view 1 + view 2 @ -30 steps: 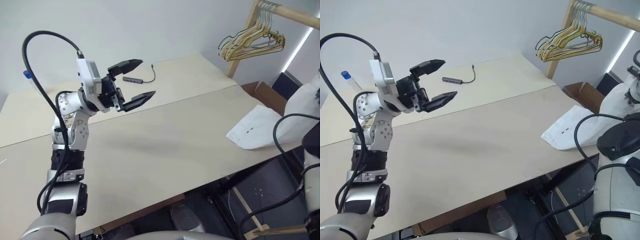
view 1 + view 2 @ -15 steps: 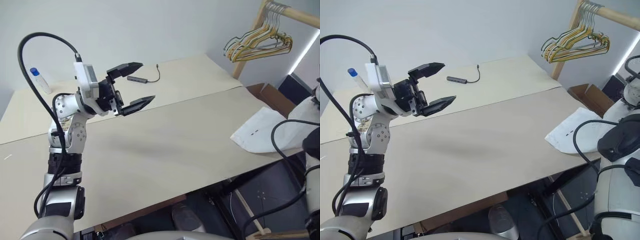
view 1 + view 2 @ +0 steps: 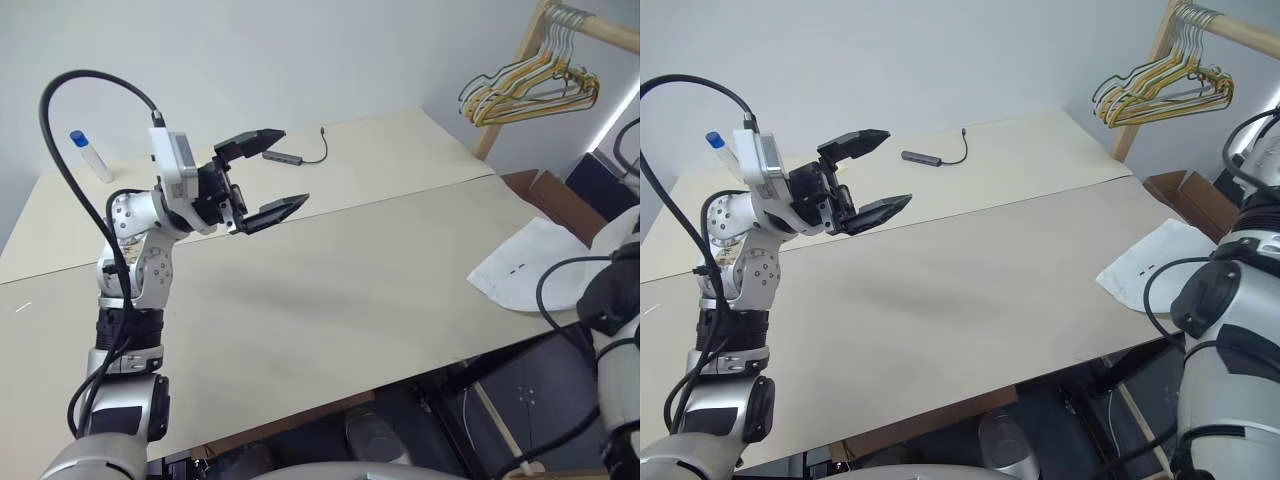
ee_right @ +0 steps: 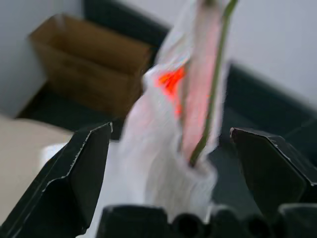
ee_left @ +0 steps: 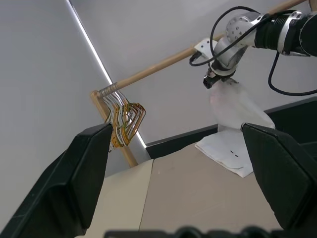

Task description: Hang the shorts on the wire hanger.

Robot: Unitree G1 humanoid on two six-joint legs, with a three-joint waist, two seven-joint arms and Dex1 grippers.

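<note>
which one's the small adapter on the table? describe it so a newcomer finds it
Start at the beige tabletop and go to its far panel near the grey wall. The small dark grey bar-shaped adapter lies flat there, a thin black cable curling off one end. The other item on that panel, a blue-capped clear tube, is at the opposite end.

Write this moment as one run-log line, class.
left gripper: open, above table | right gripper: open, facing shorts | shorts: on wire hanger, hem on table edge

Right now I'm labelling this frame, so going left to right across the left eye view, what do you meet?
Capped tube → left gripper, open above the table → small adapter with cable → bunched hangers → shorts at the table's right edge.
</note>
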